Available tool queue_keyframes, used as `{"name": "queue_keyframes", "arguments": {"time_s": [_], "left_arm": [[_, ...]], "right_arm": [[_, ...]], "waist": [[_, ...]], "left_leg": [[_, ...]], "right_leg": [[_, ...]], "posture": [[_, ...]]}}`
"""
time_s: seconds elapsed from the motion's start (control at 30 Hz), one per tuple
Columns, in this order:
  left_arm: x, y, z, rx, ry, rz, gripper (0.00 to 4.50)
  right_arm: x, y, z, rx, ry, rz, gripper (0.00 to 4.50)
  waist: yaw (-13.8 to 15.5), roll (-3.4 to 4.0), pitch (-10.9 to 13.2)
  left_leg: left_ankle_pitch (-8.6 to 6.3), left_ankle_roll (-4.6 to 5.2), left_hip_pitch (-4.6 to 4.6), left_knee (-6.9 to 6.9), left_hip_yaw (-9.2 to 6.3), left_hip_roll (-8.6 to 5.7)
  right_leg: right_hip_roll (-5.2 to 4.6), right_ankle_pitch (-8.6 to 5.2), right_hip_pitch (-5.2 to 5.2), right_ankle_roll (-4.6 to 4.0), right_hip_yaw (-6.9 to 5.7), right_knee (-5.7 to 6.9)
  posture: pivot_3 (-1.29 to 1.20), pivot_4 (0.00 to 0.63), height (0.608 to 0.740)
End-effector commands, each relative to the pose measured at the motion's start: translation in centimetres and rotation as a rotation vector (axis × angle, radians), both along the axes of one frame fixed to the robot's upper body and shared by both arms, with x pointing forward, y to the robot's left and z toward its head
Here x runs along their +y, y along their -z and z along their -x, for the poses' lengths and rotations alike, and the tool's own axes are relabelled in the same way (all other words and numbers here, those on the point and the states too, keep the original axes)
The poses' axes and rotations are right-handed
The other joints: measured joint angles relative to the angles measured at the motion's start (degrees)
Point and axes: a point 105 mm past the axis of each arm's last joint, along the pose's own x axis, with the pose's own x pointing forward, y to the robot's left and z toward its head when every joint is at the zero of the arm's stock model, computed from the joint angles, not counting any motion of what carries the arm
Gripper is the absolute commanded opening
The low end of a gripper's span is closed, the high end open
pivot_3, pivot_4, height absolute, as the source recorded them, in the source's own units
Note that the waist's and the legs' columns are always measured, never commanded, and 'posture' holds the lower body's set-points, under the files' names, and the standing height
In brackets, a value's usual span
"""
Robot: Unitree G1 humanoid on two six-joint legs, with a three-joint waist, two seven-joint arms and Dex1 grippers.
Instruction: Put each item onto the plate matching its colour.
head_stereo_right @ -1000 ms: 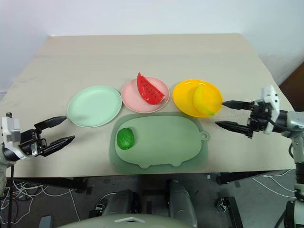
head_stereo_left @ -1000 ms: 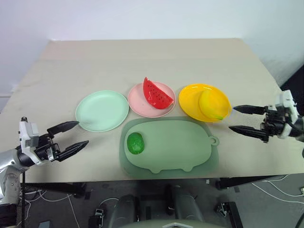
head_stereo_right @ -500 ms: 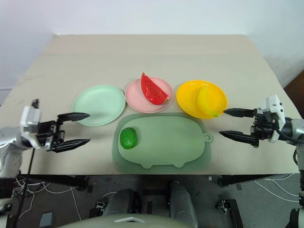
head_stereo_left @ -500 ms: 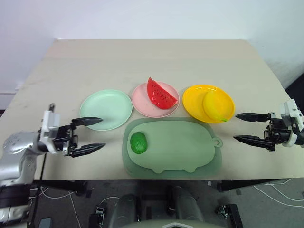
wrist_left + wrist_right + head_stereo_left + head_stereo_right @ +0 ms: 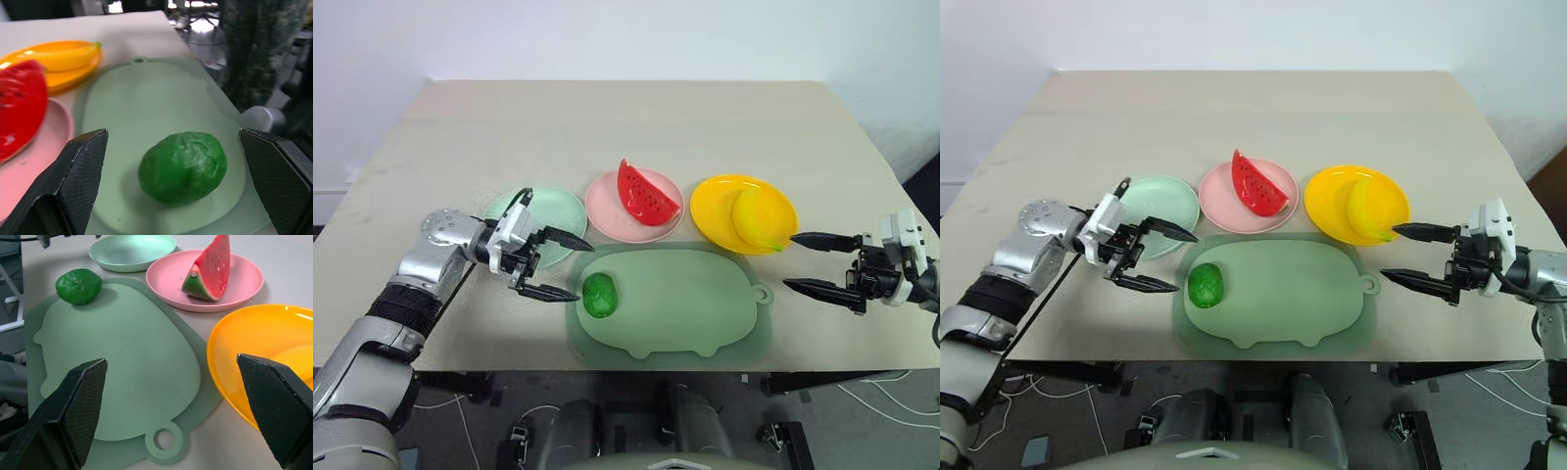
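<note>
The small dark-green fruit (image 5: 598,295) lies on the left end of the sage pig-shaped mat (image 5: 685,304). My left gripper (image 5: 584,267) stands open just left of it, fingers pointing at it; one finger reaches over the near rim of the mint green plate (image 5: 558,208), which is bare. In the left wrist view the fruit (image 5: 183,166) sits between the two fingers, not touched. The red watermelon wedge (image 5: 646,193) rests on the pink plate (image 5: 607,211). The yellow banana (image 5: 759,220) lies in the orange-yellow plate (image 5: 715,211). My right gripper (image 5: 790,260) hangs open beside that plate, holding nothing.
The three plates stand in a row across the middle of the beige table (image 5: 626,127), with the mat in front of them near the table's front edge. Cables and a stand lie on the floor below that edge.
My left arm has swung in from the table's front left corner towards the right, bringing the open gripper up to the green fruit. The right gripper has stayed in place.
</note>
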Motion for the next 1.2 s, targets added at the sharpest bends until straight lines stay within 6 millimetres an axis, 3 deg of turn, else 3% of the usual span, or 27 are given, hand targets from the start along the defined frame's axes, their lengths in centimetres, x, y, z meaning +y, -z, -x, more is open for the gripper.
{"name": "queue_keyframes", "arguments": {"time_s": [0.03, 0.47, 0.9, 1.2], "left_arm": [[-0.2, 0.0, 0.0, -0.014, 0.038, -0.017, 4.50], [-3.1, 2.0, -1.2, -0.066, 0.131, -0.063, 4.50], [-2.6, 4.1, -0.8, -0.056, 0.152, -0.141, 4.50], [-3.1, 4.1, -0.7, -0.037, 0.144, -0.103, 4.50]], "right_arm": [[0.3, -1.0, 0.2, -0.052, 0.000, -0.010, 4.46], [0.5, -1.0, 0.7, -0.069, 0.050, -0.026, 4.46], [0.5, -0.7, 0.2, -0.076, 0.086, -0.033, 4.46], [0.7, -0.5, 0.1, -0.073, 0.085, -0.037, 4.46]], "waist": [[0.0, 0.00, 0.0], [0.0, -0.03, 0.0], [0.1, -0.04, 0.0], [0.1, -0.04, 0.0]], "left_leg": [[0.00, 0.00, -0.01, 0.01, -0.01, 0.00], [-0.03, 0.07, -0.18, 0.18, -0.10, -0.04], [-0.03, 0.08, -0.19, 0.18, -0.26, -0.04], [-0.03, 0.08, -0.19, 0.20, -0.27, -0.04]], "right_leg": [[0.00, 0.00, 0.00, 0.00, 0.00, -0.01], [-0.01, -0.01, -0.01, -0.01, 0.00, -0.04], [-0.01, -0.01, -0.01, -0.01, 0.00, -0.04], [-0.01, 0.00, -0.01, -0.01, 0.00, -0.04]], "posture": [[0.00, 0.150, 0.736], [0.00, 0.150, 0.736], [0.00, 0.150, 0.736], [0.00, 0.150, 0.736]]}}
